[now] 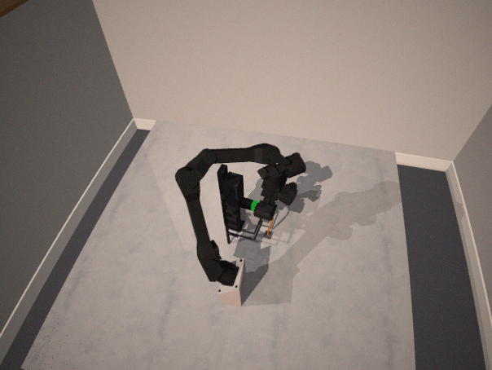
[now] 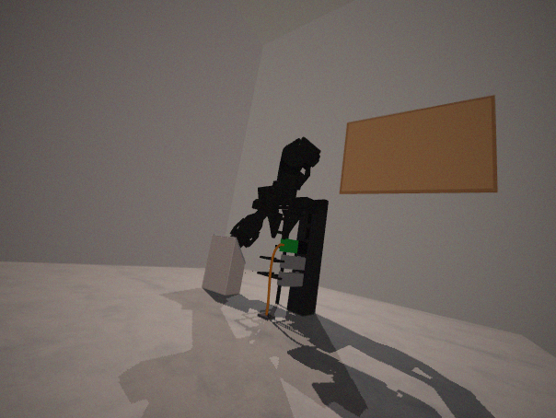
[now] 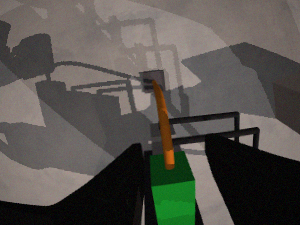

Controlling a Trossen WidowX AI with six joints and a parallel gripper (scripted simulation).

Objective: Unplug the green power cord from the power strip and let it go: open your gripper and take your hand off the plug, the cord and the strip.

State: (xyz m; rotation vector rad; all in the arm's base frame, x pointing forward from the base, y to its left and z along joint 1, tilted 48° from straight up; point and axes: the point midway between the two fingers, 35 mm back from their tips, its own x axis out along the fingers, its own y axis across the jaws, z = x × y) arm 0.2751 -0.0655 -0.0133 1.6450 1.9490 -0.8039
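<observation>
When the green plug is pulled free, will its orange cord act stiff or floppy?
Probably bendy yet springy: the orange cord holds an arch from the green plug to the floor without sagging. Its lower end seems fixed at a small base, so it may tug the plug back.

the grey floor [image 1: 122, 318] carries a pale base block [image 1: 233, 285] and black strip stand [image 1: 230, 201].
</observation>
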